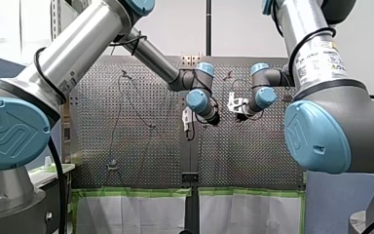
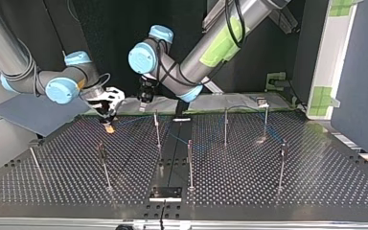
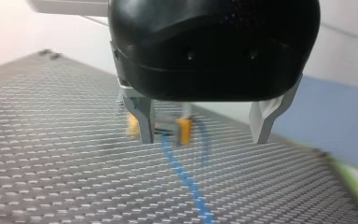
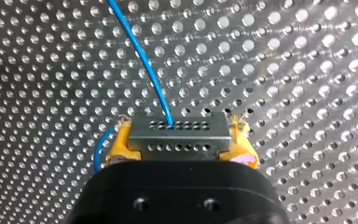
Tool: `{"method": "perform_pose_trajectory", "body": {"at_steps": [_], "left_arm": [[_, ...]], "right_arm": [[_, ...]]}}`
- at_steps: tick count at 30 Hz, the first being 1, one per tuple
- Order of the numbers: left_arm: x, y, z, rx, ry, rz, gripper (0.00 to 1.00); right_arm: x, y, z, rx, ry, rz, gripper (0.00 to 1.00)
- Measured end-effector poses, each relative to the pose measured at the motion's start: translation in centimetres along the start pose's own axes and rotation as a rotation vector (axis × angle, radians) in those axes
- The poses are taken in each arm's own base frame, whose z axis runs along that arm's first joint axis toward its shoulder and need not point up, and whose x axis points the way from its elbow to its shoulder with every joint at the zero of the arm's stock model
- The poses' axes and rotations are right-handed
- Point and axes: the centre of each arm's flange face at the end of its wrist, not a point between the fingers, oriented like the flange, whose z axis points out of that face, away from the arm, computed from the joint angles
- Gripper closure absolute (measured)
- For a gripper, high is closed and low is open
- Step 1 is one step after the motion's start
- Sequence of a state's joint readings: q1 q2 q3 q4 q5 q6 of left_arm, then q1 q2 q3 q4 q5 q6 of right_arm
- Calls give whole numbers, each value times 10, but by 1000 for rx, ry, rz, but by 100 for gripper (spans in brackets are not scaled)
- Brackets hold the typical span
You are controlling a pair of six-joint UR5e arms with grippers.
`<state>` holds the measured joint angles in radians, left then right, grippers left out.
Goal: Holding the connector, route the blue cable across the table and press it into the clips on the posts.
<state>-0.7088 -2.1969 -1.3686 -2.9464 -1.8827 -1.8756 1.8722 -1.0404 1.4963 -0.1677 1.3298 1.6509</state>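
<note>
Room: dark panels are closing off the far side, and a perforated metal tabletop [image 2: 316, 177] is taking up nearly everything in front of them.
Posts: thin upright posts [image 2: 190, 163] are standing well apart across the tabletop.
Right arm: my right gripper [image 2: 109, 125] is reaching down at the far left of the top view, its tips low over the tabletop. Its yellow-padded fingers [image 4: 120, 142] are clamping the connector from both sides.
Connector: the grey connector [image 4: 178, 140], with its rows of small holes, is sitting crosswise between those pads.
Cable: the blue cable [image 4: 142, 56] is leaving the connector's face and curving away over the tabletop.
Left arm: my left gripper [image 3: 204, 135] is hovering just to the right of the other one in the top view, by the far edge. Its metal fingers [image 3: 142, 121] are standing wide apart with nothing between them, and the cable is strung above the tabletop under the gap.
Clips: they are showing too small for me to tell whether the cable is sitting in any.
</note>
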Motion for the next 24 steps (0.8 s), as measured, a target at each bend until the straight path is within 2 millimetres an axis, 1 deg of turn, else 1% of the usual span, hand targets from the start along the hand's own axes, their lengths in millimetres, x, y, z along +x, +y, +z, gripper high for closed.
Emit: {"method": "perform_pose_trajectory", "body": {"at_steps": [3, 5, 12, 16, 20, 24], "left_arm": [[-6, -5, 10, 2, -39, -40, 0], [-4, -8, 15, 2, -41, -48, 0], [14, -16, 33, -8, -6, -62, 0], [20, -17, 44, -12, -7, -75, 0], [9, -18, 53, -17, -35, -95, 0], [-12, -18, 62, -38, -83, -118, 0]], "right_arm": [[3, 4, -1, -4, 3, -1, 100], [6, 5, -2, -6, 8, -1, 100], [31, 5, -14, -2, 47, 4, 100], [36, 3, -16, 11, 54, 5, 100], [37, 2, -17, 27, 53, 7, 100], [37, 2, -17, 31, 52, 7, 100]]}}
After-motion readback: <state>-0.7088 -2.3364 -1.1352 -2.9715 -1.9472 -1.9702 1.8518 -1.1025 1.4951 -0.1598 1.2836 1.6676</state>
